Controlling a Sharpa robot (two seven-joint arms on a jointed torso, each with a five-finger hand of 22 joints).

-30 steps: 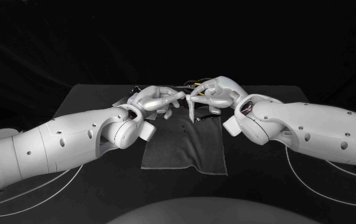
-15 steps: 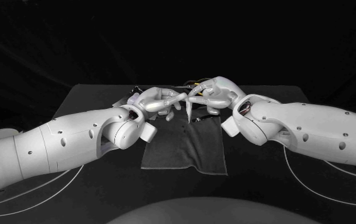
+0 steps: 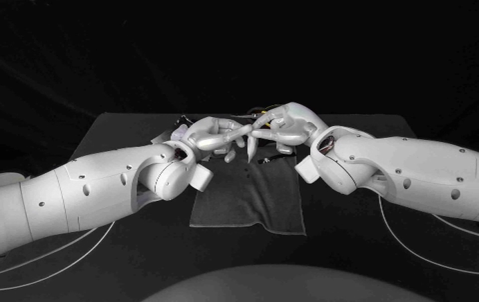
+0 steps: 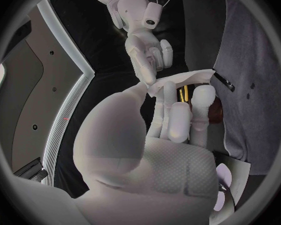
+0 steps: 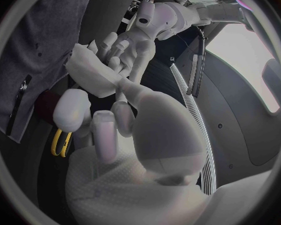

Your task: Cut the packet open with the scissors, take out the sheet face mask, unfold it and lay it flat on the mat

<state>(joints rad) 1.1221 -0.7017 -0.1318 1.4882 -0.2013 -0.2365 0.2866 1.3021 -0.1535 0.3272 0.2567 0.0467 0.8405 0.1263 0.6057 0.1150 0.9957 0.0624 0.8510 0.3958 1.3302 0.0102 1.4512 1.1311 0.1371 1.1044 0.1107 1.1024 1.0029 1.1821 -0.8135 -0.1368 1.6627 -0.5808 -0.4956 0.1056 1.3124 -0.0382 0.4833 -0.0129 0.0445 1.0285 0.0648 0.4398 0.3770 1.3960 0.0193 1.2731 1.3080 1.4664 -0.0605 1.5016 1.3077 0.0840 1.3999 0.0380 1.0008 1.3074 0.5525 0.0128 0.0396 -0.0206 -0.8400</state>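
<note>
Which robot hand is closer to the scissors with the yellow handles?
Right. The right robot hand is directly above the scissors with yellow handles, its fingers over them. The left robot hand is off to one side, across the white sheet face mask both pinch.

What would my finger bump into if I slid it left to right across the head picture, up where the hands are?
Left arm → left hand → face mask pinched between both hands → right hand → right arm.

No text, label, brand, number or sign can be read on anything in these pictures.
</note>
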